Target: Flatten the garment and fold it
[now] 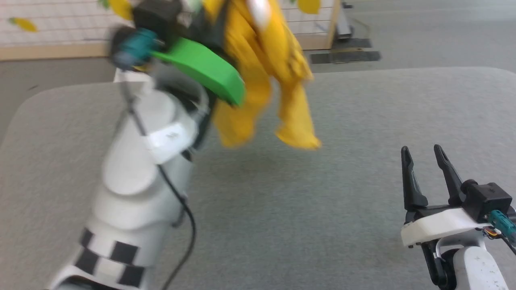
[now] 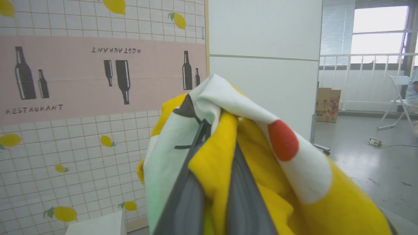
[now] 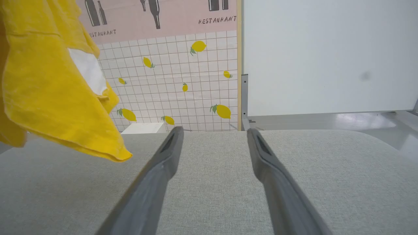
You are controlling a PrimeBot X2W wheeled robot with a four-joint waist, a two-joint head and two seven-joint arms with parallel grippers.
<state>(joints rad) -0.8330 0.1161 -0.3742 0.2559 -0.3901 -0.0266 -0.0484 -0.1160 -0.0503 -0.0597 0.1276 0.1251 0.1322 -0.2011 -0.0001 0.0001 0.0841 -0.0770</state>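
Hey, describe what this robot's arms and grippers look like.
Left arm: smooth white shell, black-and-white checkered band, black cable along it, green plate and teal connector at the wrist. Right gripper: two long, dark tapering fingers on a white bracket, teal plug beside it.

Soft cloth garment [image 1: 258, 80], matt woven table [image 1: 282, 225] (finely rough).

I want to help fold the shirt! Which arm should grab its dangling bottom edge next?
Probably the right. The right gripper is open and empty, well above the table. The left gripper is shut on the garment, holding it up.
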